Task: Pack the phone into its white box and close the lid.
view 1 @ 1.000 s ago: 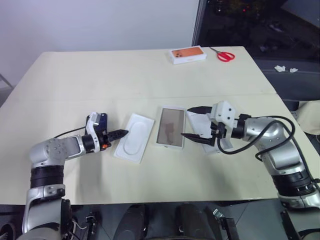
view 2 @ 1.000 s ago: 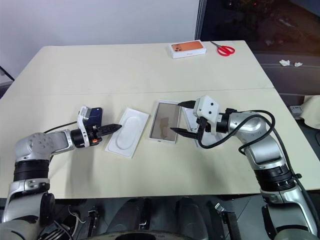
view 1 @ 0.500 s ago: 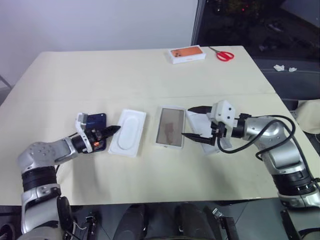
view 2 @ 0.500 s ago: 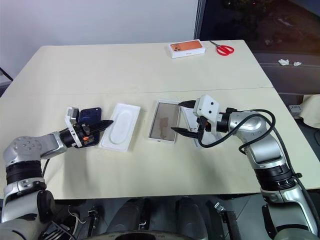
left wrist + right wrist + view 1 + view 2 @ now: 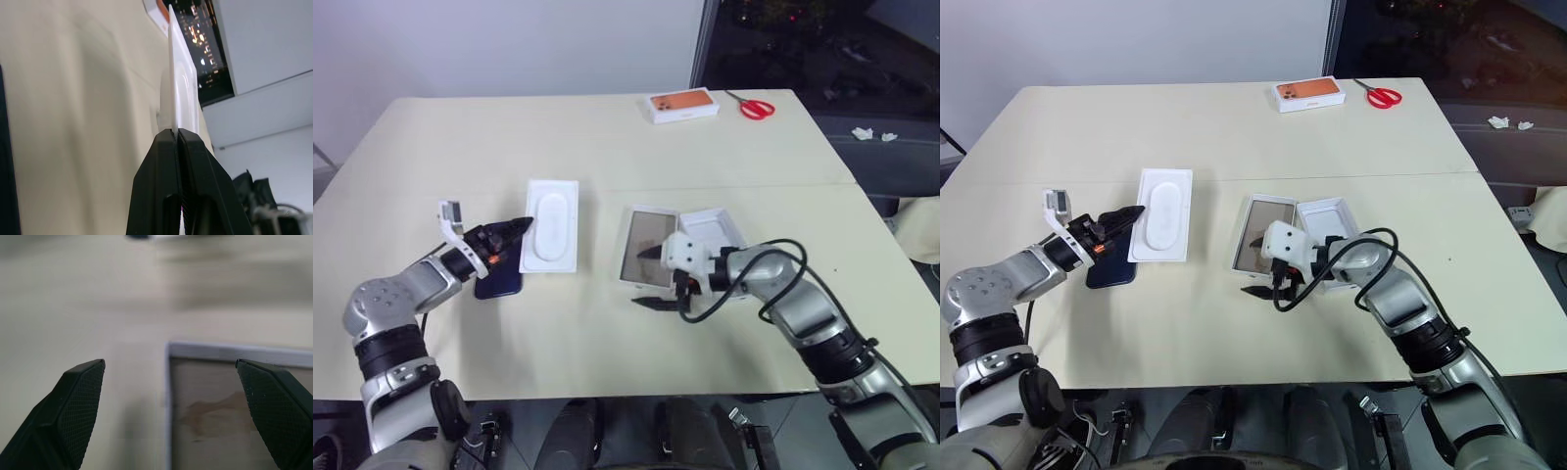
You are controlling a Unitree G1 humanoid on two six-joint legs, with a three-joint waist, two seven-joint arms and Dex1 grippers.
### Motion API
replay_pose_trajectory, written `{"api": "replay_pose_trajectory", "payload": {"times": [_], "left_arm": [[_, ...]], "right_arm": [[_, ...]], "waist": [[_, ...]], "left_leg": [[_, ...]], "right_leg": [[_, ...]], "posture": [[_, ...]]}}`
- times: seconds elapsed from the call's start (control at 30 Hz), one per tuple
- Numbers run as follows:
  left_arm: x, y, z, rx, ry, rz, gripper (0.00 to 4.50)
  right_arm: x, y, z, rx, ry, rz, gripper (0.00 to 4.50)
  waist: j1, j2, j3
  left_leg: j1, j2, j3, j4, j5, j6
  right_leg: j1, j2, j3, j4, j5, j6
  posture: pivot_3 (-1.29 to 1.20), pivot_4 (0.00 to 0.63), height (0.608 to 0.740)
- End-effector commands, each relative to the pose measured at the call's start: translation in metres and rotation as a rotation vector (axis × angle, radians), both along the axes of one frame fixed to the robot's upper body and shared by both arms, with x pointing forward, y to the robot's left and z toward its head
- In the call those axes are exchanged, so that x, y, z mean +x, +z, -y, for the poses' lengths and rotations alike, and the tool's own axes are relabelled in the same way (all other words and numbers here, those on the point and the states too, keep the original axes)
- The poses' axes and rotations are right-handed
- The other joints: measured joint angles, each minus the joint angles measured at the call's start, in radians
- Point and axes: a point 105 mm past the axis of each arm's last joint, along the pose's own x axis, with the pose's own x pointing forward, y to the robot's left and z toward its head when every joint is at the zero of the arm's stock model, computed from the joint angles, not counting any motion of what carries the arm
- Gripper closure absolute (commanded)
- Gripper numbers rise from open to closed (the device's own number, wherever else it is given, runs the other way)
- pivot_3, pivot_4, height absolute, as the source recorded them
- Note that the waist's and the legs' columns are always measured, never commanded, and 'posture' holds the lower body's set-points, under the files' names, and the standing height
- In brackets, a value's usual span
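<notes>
Pinching the thin white insert [image 5: 551, 224] left of centre, the left gripper [image 5: 516, 229] is hovering over the phone [image 5: 499, 278] lying on the bench [image 5: 607, 147], while the right gripper [image 5: 649, 277] is hanging spread wide over the white box [image 5: 647, 246], mid-frame.

navy phone [image 5: 499, 279], white box [image 5: 646, 246] tan inside, red scissors [image 5: 754, 108]

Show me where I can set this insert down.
Free: the wide stretch between the insert and the orange-topped box, and the near strip between the phone and the right claw. Crowded: around the white box and lid.
</notes>
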Motion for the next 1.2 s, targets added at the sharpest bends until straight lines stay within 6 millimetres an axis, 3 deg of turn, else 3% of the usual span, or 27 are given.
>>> {"api": "replay_pose_trajectory", "payload": {"times": [0.03, 0.17, 0.33, 0.5, 0.77, 1.03, 1.13, 1.2], "left_arm": [[-0.001, 0.012, -0.003, 0.015, 0.012, 0.057, 4.49], [-0.003, 0.011, 0.0, 0.026, 0.0, 0.054, 4.5], [-0.004, 0.01, 0.002, 0.032, -0.007, 0.051, 4.5], [-0.002, 0.012, 0.005, 0.021, -0.014, 0.06, 4.5], [0.001, 0.023, 0.008, -0.018, -0.018, 0.088, 4.5], [0.0, 0.025, 0.017, -0.033, -0.03, 0.089, 4.5], [-0.001, 0.023, 0.022, -0.033, -0.035, 0.086, 4.5], [-0.001, 0.023, 0.024, -0.041, -0.036, 0.079, 4.5]], "right_arm": [[0.003, -0.004, -0.006, 0.02, 0.005, 0.005, 0.25], [0.008, -0.005, -0.008, 0.027, -0.007, 0.011, 1.71], [0.008, -0.003, -0.008, 0.043, -0.002, 0.013, 4.39], [0.006, 0.002, -0.015, 0.076, 0.024, 0.013, 4.46], [-0.01, 0.002, -0.049, 0.11, 0.149, 0.036, 4.46], [-0.011, 0.004, -0.055, 0.131, 0.187, 0.022, 4.46], [-0.008, 0.008, -0.059, 0.156, 0.179, 0.018, 3.6], [-0.008, 0.011, -0.058, 0.165, 0.169, 0.004, 2.73]], "waist": [[-0.001, 0.0, 0.0], [-0.001, 0.0, 0.0], [-0.001, 0.0, 0.0], [-0.001, -0.001, 0.0], [-0.002, -0.001, 0.0], [-0.002, -0.002, 0.0], [-0.003, -0.002, 0.0], [-0.003, -0.002, 0.0]], "left_leg": [[0.0, 0.0, 0.0, 0.0, 0.0, 0.0], [0.0, 0.0, 0.0, 0.0, 0.0, 0.0], [0.0, 0.0, 0.0, -0.001, 0.0, 0.0], [0.0, 0.0, 0.0, -0.001, 0.0, 0.0], [0.0, 0.0, -0.001, -0.001, 0.0, 0.0], [0.0, 0.0, -0.001, -0.001, 0.0, -0.001], [0.0, 0.0, -0.001, -0.001, 0.0, -0.001], [0.0, 0.0, -0.001, -0.001, 0.0, -0.001]], "right_leg": [[0.0, 0.0, 0.0, 0.0, 0.0, 0.0], [0.0, 0.0, 0.0, 0.0, 0.0, 0.0], [0.0, 0.0, 0.0, 0.0, 0.0, 0.0], [0.0, 0.0, 0.0, 0.0, 0.0, 0.0], [0.0, 0.001, 0.0, 0.0, 0.0, 0.0], [0.0, 0.0, 0.0, 0.0, 0.0, 0.0], [0.0, 0.0, 0.0, 0.0, 0.0, 0.0], [-0.001, 0.001, 0.0, 0.0, 0.0, 0.0]], "posture": [[0.0, 0.15, 0.74], [0.0, 0.15, 0.74], [0.0, 0.15, 0.74], [0.0, 0.15, 0.74], [0.0, 0.15, 0.74], [0.0, 0.15, 0.74], [0.0, 0.15, 0.74], [0.0, 0.15, 0.74]]}}
